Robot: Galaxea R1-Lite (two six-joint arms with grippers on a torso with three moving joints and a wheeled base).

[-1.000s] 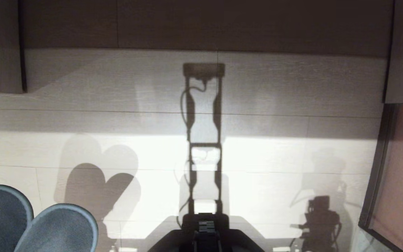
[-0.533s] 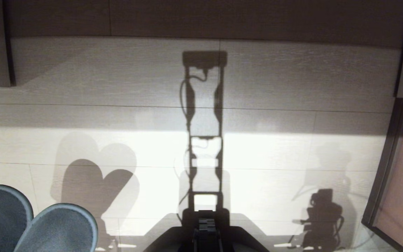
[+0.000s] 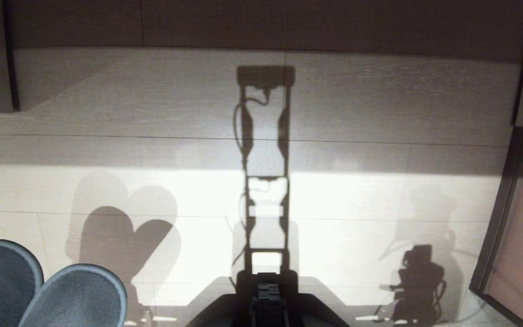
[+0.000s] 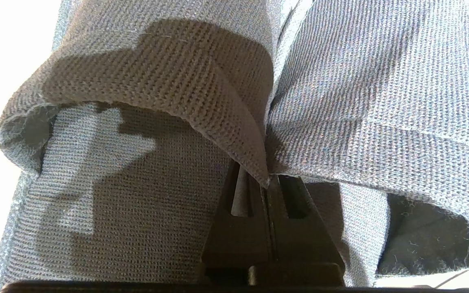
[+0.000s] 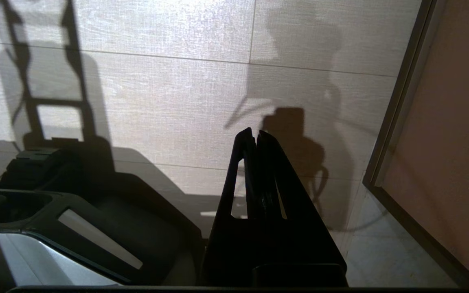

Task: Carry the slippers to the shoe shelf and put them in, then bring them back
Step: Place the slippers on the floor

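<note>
**Slippers held low on the robot's left, open floor ahead**

The left pincer [image 4: 268, 183] is clamped on the inner edges of the soft grey-looking knit fabric slippers [image 3: 48, 290], toes pointing forward (toward the dark wooden board front [image 3: 261, 22]). The right pincer [image 5: 255, 136] hangs closed and empty. The pale tiled floor [image 3: 357, 200] lies between.

Coarse-knit matt cloth slippers [image 4: 364, 93]; matt wood-grain floor tiles [image 3: 357, 200]; smooth black plastic right tool [image 5: 255, 136].

No readable text, labels or numbers anywhere.
</note>
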